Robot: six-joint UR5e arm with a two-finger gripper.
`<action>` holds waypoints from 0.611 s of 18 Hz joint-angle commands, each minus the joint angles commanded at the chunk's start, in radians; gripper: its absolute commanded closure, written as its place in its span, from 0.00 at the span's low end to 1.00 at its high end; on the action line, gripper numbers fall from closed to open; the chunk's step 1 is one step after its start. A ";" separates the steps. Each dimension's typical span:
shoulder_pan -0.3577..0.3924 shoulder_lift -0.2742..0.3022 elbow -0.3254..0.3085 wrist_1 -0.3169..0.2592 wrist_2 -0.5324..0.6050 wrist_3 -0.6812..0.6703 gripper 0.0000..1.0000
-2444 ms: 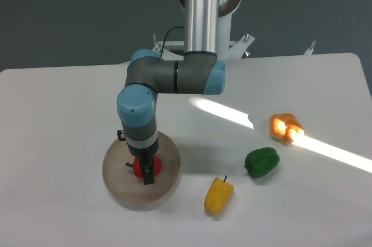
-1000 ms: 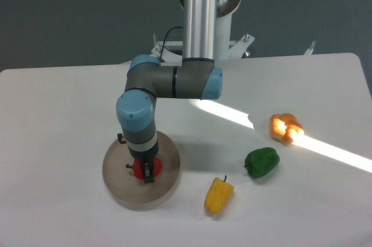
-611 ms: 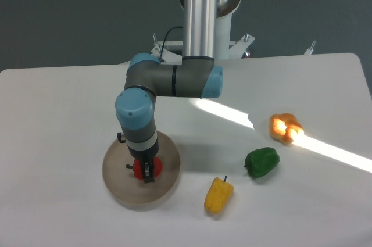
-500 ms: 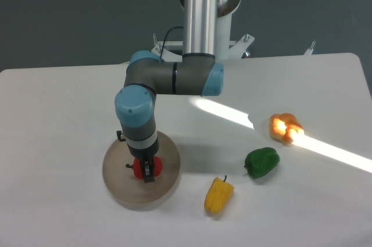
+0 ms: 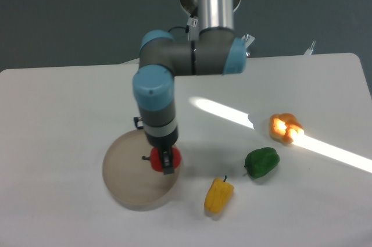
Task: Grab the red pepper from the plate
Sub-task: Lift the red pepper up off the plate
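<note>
The red pepper point(image 5: 157, 159) is small and glossy, with its dark stem pointing left. It is held between my gripper's fingers point(image 5: 168, 165). My gripper point(image 5: 164, 160) points straight down and is shut on the pepper. It hangs over the right part of the round beige plate point(image 5: 128, 174), above the dish surface. The arm's blue-capped wrist stands directly above and hides the pepper's top.
A yellow pepper point(image 5: 218, 195) lies right of the plate near the front. A green pepper point(image 5: 261, 162) lies further right. An orange pepper point(image 5: 285, 127) sits in a bright strip of light at the right. The arm's base column stands at the back.
The gripper has risen and moved right with the red pepper in it. The pepper has left the plate's middle and now hangs over its right rim area.
</note>
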 joint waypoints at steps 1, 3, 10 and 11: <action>0.011 0.008 0.000 -0.003 0.000 0.006 0.30; 0.041 0.017 0.005 -0.021 0.000 0.037 0.30; 0.069 0.028 0.002 -0.021 0.000 0.081 0.30; 0.069 0.028 0.002 -0.021 -0.002 0.081 0.30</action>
